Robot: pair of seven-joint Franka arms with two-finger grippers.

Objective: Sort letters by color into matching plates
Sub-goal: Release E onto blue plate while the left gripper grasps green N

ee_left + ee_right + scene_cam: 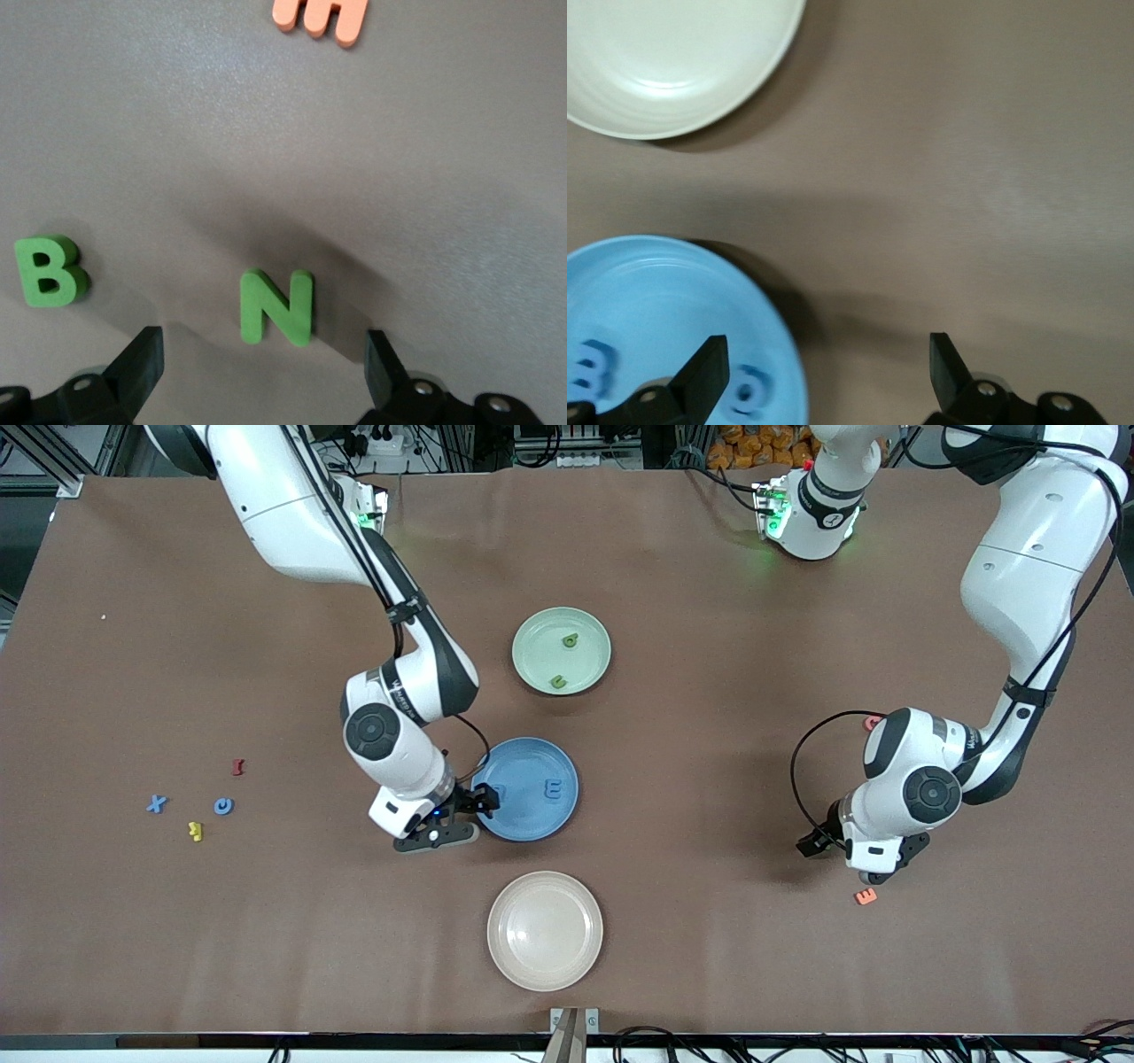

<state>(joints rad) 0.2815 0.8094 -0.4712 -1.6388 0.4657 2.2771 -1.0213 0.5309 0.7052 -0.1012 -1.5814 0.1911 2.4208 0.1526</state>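
The blue plate (pixel 532 819) holds a blue E (pixel 554 788) and a second blue letter (pixel 499 790). My right gripper (pixel 478 815) hovers open over that plate's rim toward the right arm's end, holding nothing. In the right wrist view, my right gripper (pixel 828 372) has a round blue letter (pixel 747 390) lying in the blue plate (pixel 656 292) beside one finger. The pale green plate (pixel 532 629) carries two green letters (pixel 569 639). The beige plate (pixel 545 930) is bare. My left gripper (pixel 261 372) stands open over a green N (pixel 276 307), with a green B (pixel 49 272) beside it.
An orange E (pixel 866 896) lies near the left gripper (pixel 824 841), and a pink letter (pixel 873 723) peeks out by the left arm. Toward the right arm's end lie a blue X (pixel 156 804), a round blue letter (pixel 223 806), a yellow letter (pixel 196 831) and a red one (pixel 237 766).
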